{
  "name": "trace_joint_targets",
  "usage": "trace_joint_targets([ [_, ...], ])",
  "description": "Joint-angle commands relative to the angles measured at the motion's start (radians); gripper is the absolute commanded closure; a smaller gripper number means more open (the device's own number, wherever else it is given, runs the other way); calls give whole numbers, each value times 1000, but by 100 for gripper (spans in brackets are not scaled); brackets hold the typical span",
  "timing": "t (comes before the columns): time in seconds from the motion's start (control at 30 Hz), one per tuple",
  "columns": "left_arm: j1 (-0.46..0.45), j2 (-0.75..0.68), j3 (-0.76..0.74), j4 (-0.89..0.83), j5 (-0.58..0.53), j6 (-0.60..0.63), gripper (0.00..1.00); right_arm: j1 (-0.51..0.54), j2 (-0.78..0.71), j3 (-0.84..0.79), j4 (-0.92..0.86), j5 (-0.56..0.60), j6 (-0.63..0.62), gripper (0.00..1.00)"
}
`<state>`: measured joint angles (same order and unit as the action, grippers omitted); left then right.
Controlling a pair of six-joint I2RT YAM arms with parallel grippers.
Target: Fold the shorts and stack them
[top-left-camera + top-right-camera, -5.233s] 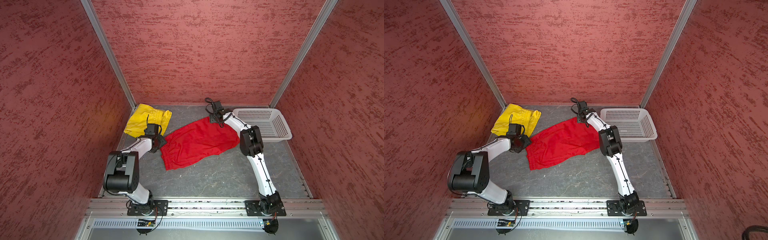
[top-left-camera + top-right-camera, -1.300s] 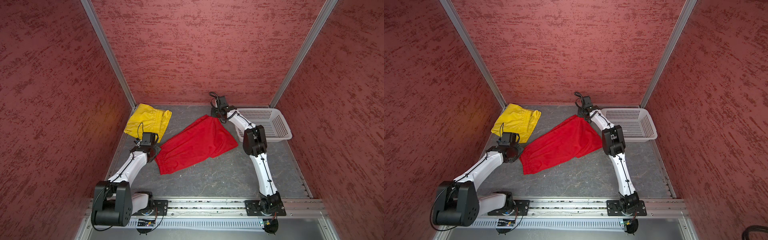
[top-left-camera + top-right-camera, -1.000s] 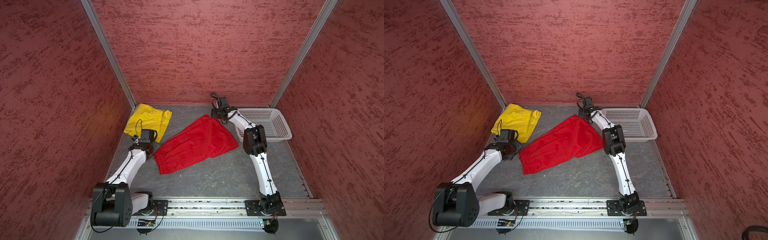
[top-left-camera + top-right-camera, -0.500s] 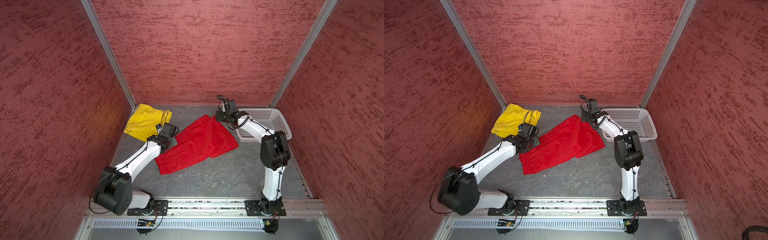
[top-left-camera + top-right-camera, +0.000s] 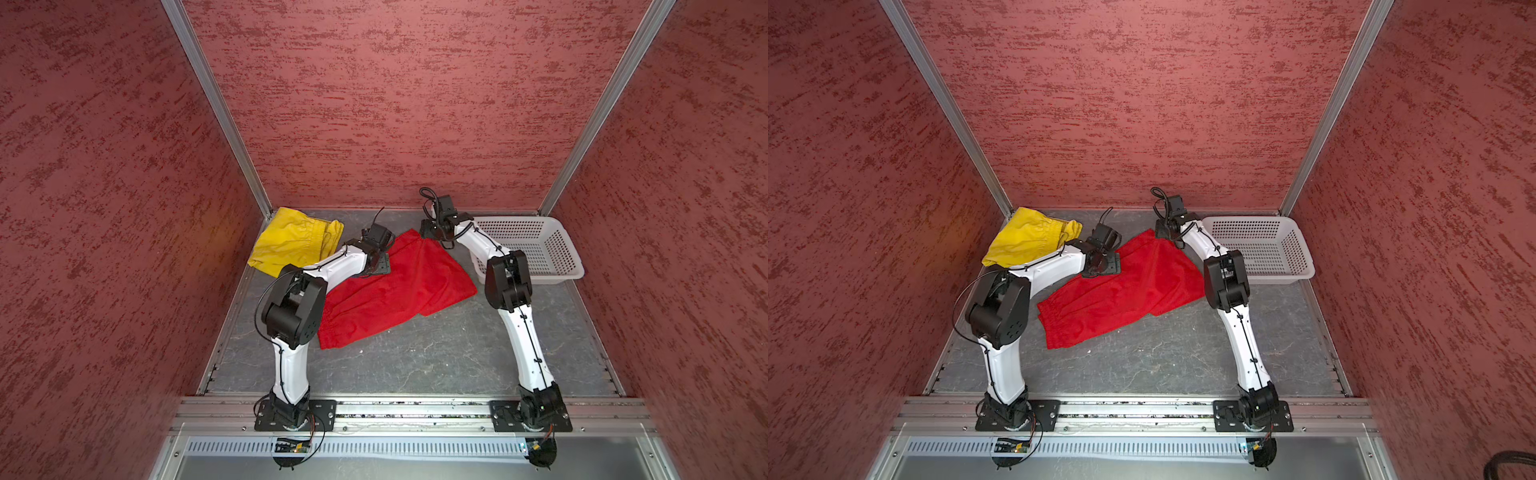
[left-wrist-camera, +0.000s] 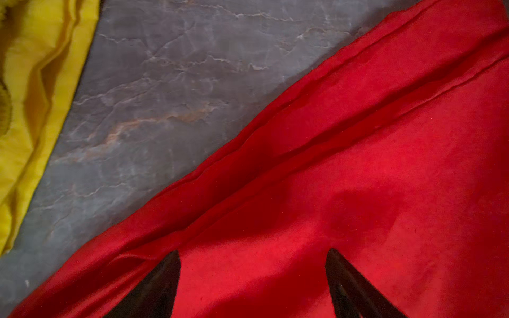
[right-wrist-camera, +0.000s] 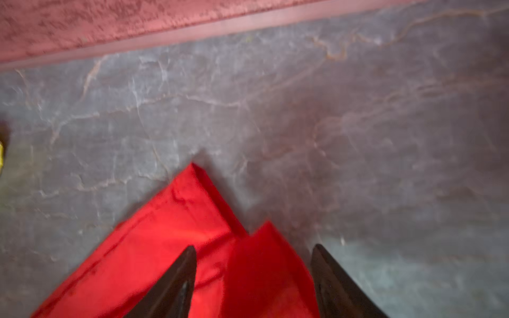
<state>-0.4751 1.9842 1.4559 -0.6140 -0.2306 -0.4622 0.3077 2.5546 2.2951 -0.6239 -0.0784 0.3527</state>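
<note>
On the tabletop (image 5: 415, 357) I see the red shorts (image 5: 399, 286) spread flat at centre and the yellow shorts (image 5: 291, 245) folded far left. I judge the cloth thin, limp and slippery: pinch hems or corners. Both arms reach far, wrists down. The left tool (image 6: 252, 252) is released over the red left edge; the right tool (image 7: 254, 247), released, straddles its far corner.

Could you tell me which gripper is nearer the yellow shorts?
Left. The left gripper is over an edge of the red shorts, beside the yellow shorts; the right gripper is at the red pair's far corner, near the basket.
</note>
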Motion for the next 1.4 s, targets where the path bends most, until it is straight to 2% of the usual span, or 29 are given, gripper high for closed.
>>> trace_joint_targets([
  [0.0, 6, 54, 67, -4, 28, 67, 16, -15, 30, 76, -59, -54, 18, 33],
  [0.1, 15, 106, 118, -10, 41, 81, 15, -21, 41, 76, -50, -72, 27, 35],
  [0.27, 26, 167, 178, -4, 75, 103, 23, -27, 40, 48, -35, -86, 43, 36],
  [0.33, 31, 186, 191, -5, 80, 109, 24, -27, 43, 42, -28, -93, 47, 36],
  [0.43, 47, 209, 201, -3, 103, 109, 34, -27, 41, 26, -21, -106, 60, 37],
  [0.53, 62, 226, 201, 2, 120, 106, 38, -27, 25, -18, 10, -129, 84, 38],
  [0.6, 71, 232, 200, 2, 138, 103, 49, -28, 17, -45, 35, -139, 95, 38],
  [0.73, 88, 232, 201, 10, 166, 89, 84, -28, 15, -58, 48, -146, 99, 46],
  [0.77, 93, 230, 199, 12, 175, 83, 92, -27, 15, -59, 49, -147, 98, 53],
  [0.83, 105, 226, 201, 17, 200, 69, 100, -28, 14, -60, 52, -149, 97, 75],
  [0.93, 125, 216, 200, 25, 240, 46, 100, -28, 6, -62, 52, -145, 96, 92],
  [1.03, 140, 194, 195, 32, 251, 34, 100, -28, -13, -71, 52, -122, 92, 100],
  [1.23, 153, 115, 163, 50, 231, 40, 100, -28, -93, -116, 87, -95, 92, 100],
  [1.37, 165, 93, 154, 58, 255, 57, 100, -28, -183, -224, 212, -129, 126, 100],
])
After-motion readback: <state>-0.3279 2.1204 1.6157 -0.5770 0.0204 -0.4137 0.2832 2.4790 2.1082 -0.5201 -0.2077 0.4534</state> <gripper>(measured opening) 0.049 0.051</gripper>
